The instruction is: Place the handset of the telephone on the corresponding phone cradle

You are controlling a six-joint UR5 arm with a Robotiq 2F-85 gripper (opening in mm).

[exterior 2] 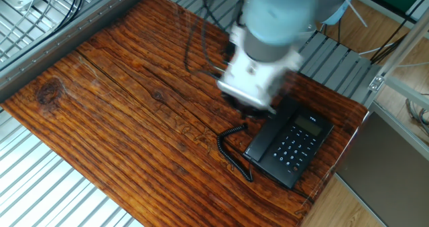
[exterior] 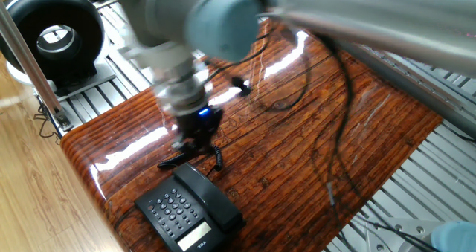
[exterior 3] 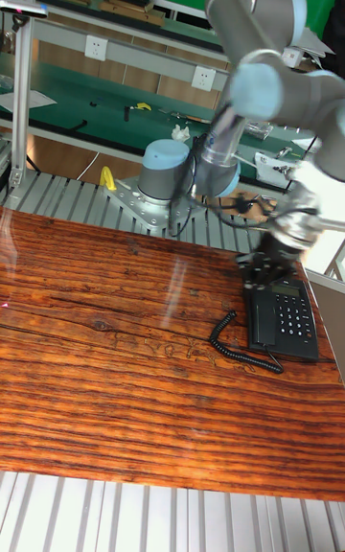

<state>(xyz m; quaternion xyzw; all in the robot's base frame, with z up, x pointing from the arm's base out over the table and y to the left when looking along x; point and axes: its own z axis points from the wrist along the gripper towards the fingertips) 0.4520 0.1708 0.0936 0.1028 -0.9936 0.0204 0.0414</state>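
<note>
We see the handset (exterior: 210, 195) lying in the phone cradle (exterior 2: 268, 136) — placement looks done. The gripper (exterior: 192, 138), blurred, grips nothing; we cannot tell its spread — next, clear away.

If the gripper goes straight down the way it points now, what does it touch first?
Most likely the wooden table just beyond the far end of the telephone, near where the coiled cord starts. The gripper is motion-blurred, so the handset end could also be in line.

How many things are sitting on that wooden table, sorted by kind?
Telephone base: 1
Handset, resting on the base: 1
Coiled cord: 1
Total: 3
</note>
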